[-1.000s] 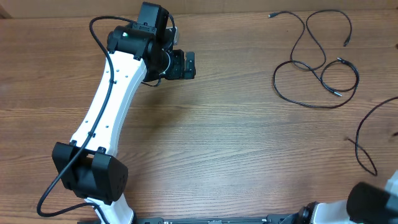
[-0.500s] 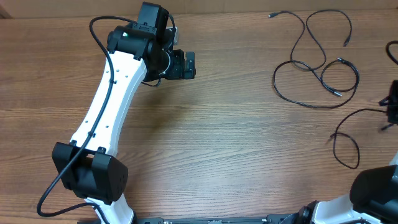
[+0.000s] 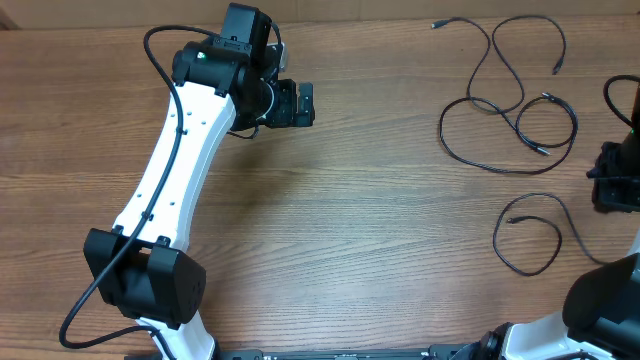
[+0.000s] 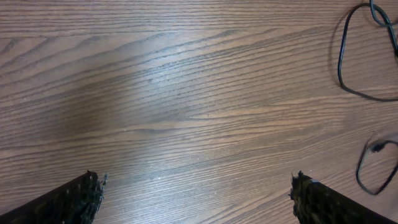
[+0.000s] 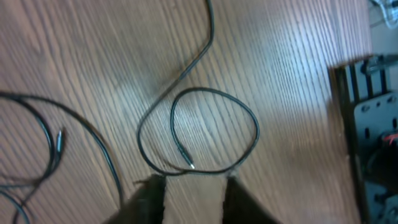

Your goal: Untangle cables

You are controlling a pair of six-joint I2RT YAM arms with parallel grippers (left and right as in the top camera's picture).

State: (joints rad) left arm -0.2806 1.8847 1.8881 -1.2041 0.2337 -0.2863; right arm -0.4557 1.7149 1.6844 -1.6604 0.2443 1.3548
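Finds the left pincer point(image 4: 196, 186) spread to its full width over bare wooden worktop point(image 3: 380, 220), with nothing between its fingers and nothing in its hold. Places it at the far left-centre of the worktop on the overhead view, well apart from all cords. Finds the right pincer point(image 5: 193, 186) at the right edge of the worktop, its fingers parted by a moderate gap with wood grain showing between them, and no grip on anything. Locates the single cable point(image 3: 496, 240) lying loose on the worktop at the near right in one open loop, its small plug end resting inside the loop. On the right wrist view, sees the bottom of that loop pass just beyond the fingertips point(image 5: 152, 193); cannot tell whether it touches them. Locates the tangled cables point(image 3: 518, 103) at the far right of the worktop, crossing one another in several loose curves, with small plugs at the free ends. Notes the single cable apart from the tangled cables.
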